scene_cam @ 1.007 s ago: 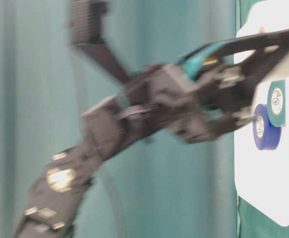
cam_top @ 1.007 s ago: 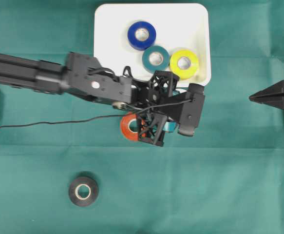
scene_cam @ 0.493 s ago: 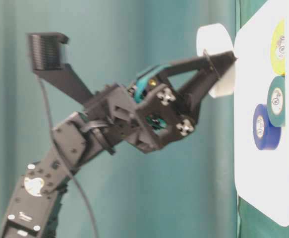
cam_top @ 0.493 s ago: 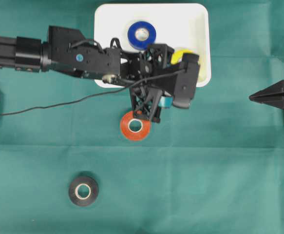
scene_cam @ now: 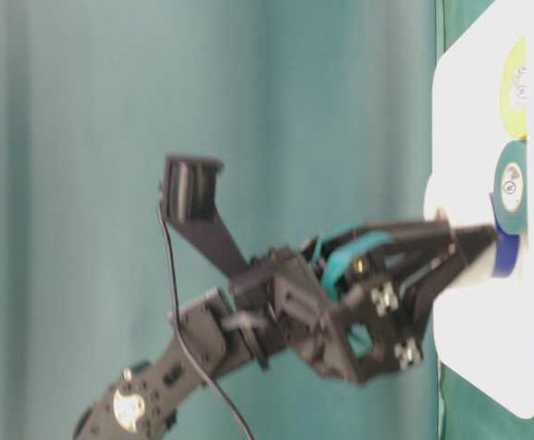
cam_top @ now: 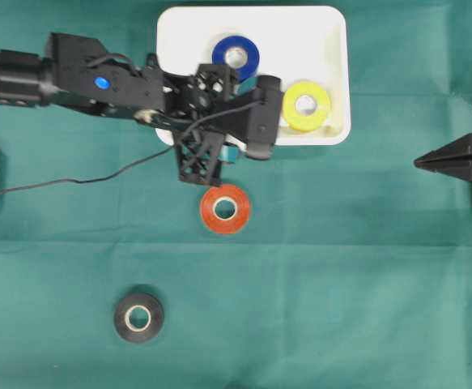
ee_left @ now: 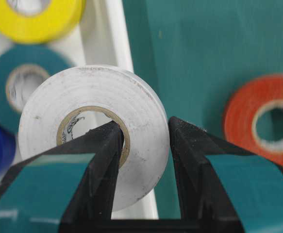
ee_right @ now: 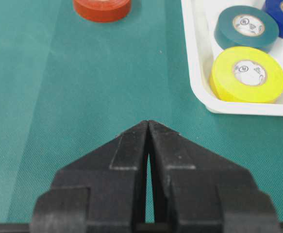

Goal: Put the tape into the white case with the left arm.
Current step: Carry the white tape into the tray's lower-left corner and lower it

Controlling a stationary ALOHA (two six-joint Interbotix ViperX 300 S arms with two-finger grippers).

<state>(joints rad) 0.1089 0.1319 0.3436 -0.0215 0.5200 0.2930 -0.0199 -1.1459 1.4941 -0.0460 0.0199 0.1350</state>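
— While the white tape is clamped in the left end effector, one finger through its core, where is it carried?

— Over the near rim of the white case, seemingly not yet lowered; the left arm is stretched across, fingers angled downward.

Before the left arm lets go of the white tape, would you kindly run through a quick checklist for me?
1. Left gripper clamped on the white tape, one finger through its core: ok.
2. White tape fully over the white case: not ok, it straddles the rim.
3. Landing spot free of the teal tape and blue tape: cannot tell.
4. Right gripper shut and away from the case: ok.
5. Orange tape and black tape remain outside on the cloth: ok.
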